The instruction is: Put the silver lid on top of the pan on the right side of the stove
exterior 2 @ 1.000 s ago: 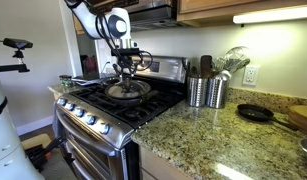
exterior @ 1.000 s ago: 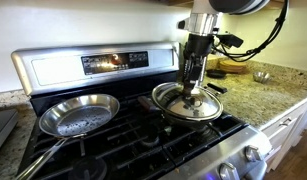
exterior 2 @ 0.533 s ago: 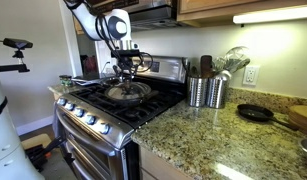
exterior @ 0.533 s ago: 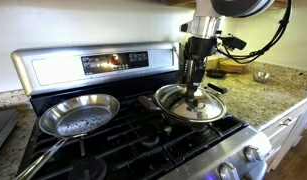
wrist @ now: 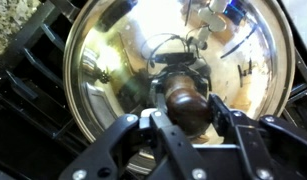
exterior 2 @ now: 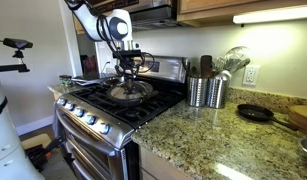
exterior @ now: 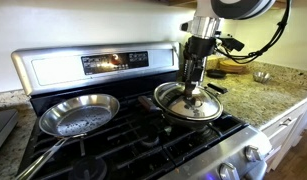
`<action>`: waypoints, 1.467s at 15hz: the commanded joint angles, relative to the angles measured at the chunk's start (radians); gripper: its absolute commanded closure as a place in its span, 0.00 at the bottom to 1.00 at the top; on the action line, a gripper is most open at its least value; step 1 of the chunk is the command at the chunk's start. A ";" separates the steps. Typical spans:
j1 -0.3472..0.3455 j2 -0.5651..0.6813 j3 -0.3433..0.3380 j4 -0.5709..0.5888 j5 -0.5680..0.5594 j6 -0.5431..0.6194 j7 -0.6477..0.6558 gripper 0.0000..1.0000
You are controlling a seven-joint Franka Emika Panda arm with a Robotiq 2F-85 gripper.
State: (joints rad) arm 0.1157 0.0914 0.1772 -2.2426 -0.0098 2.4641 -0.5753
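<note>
Reflections cover the silver lid [wrist: 113, 60], which sits on the pan [exterior: 189, 122] on the stove [exterior: 63, 68]. In the wrist view its dark knob [wrist: 188, 100] lies toward 6 o'clock. The gripper [wrist: 190, 112] stands upright over it, jaws narrow and closed against the knob's sides. In an exterior view a shiny frying pan [exterior: 78, 113] rests at 9 o'clock, well apart.
</note>
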 commanded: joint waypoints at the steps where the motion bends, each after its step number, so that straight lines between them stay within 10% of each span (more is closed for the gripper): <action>1: 0.001 -0.014 -0.001 -0.017 0.001 -0.001 0.000 0.80; 6: 0.001 -0.006 0.005 -0.018 0.014 0.019 -0.018 0.80; 8: 0.001 -0.005 0.006 -0.018 0.020 0.012 -0.022 0.30; 13: 0.001 -0.025 0.010 -0.022 0.036 -0.003 -0.037 0.05; 22: 0.002 -0.090 0.005 -0.024 0.070 -0.076 -0.062 0.00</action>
State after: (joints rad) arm 0.1172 0.0563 0.1914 -2.2460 0.0296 2.4344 -0.6059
